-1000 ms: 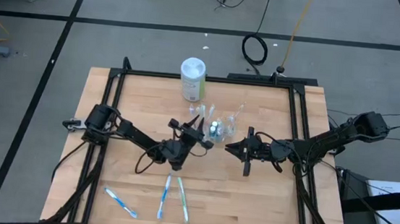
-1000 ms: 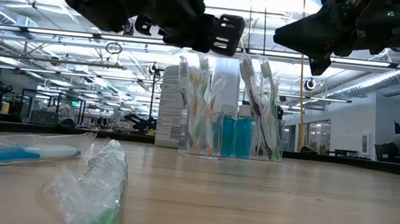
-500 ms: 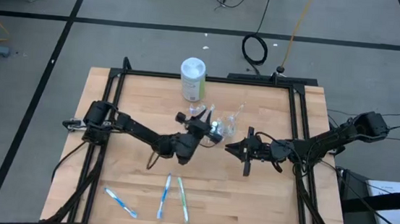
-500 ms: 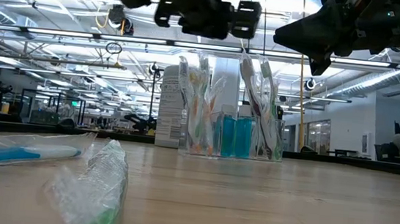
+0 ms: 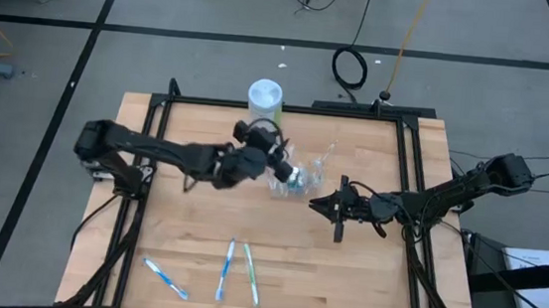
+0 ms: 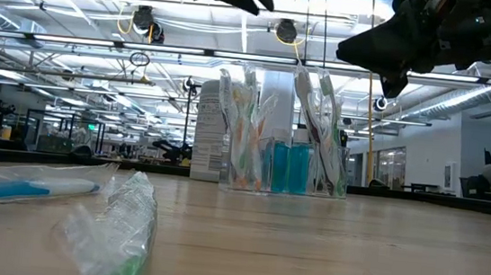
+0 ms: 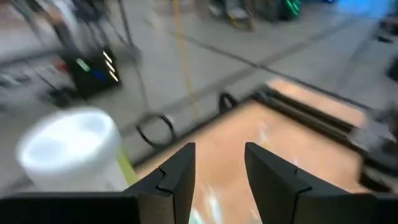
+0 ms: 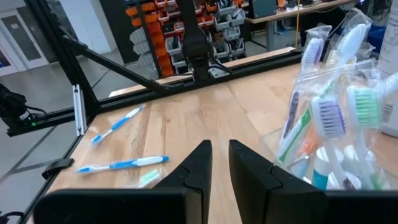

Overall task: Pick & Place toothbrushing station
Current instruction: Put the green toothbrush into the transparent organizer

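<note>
Mostly approach: we see the desk (image 5: pixel 364 272), the canister (image 5: pixel 266 95) at its far edge, the toothbrushing station (image 5: pixel 298 174) mid-desk.
We judge the left gripper (image 5: pixel 280 160), parted and empty, is rising high above the desk; the right gripper (image 5: pixel 318 205), narrowly parted and empty, waits beside.

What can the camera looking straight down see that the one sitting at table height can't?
Only the high view shows the whole table, both arms laid out, three loose toothbrushes near its front edge, and the left gripper over the clear cup. Only the low view shows the teal toothpaste tubes standing upright inside the cup, and the room behind. Both show the cup of toothbrushes, the white-lidded canister behind it, and the right gripper held near the cup.
</note>
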